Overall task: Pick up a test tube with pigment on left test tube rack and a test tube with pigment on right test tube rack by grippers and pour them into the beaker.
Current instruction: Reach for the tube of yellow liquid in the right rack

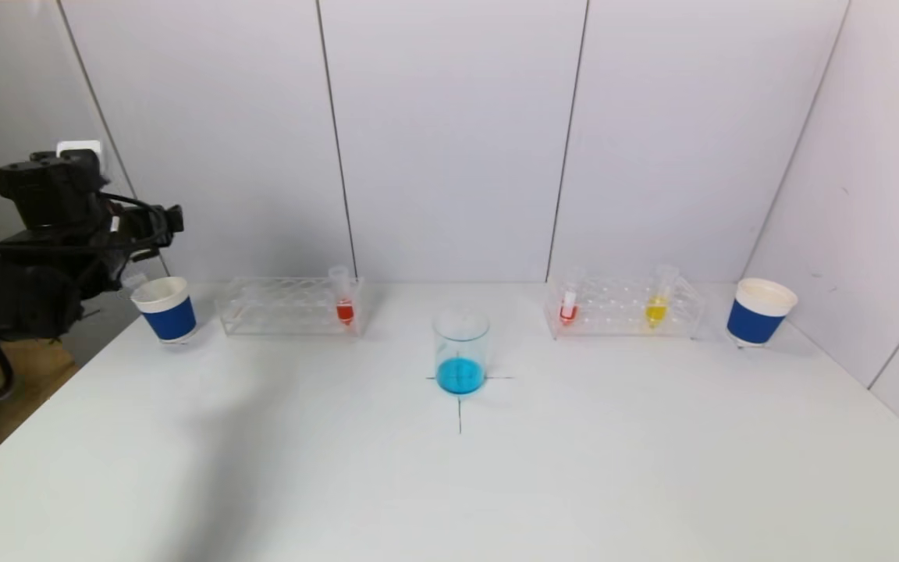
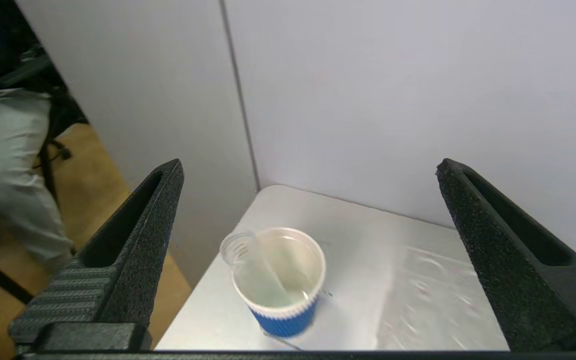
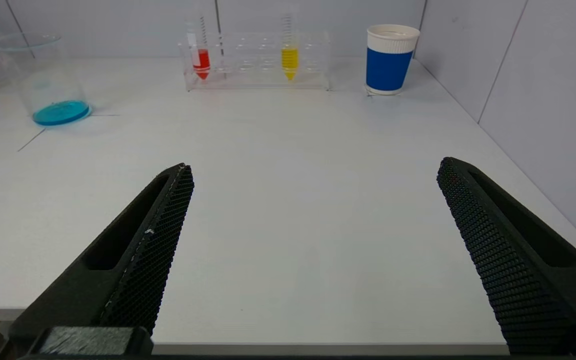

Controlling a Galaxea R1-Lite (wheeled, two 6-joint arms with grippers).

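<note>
A clear glass beaker stands at the middle of the white surface on a thin black cross mark, with blue liquid pooled in its bottom. Toward the far edge sit 2 transparent plastic racks: the left test tube rack holds 1 conical tube of orange-red pigment at its end nearest the beaker, and the right test tube rack holds a red-pigment tube and a yellow-pigment tube. A ribbed blue paper cup with a white rim stands at each far corner: the left cup contains an emptied clear tube leaning inside it, and the right cup is beside the right rack. The left gripper hovers above the left cup at the surface's far left corner, its rough black fingers spread wide and released, grasping nothing. The right gripper hangs over the near right edge (out of the head view), its mesh-textured fingers likewise spread apart and empty. Pale grey panelled walls enclose the surface behind and to the right.
</note>
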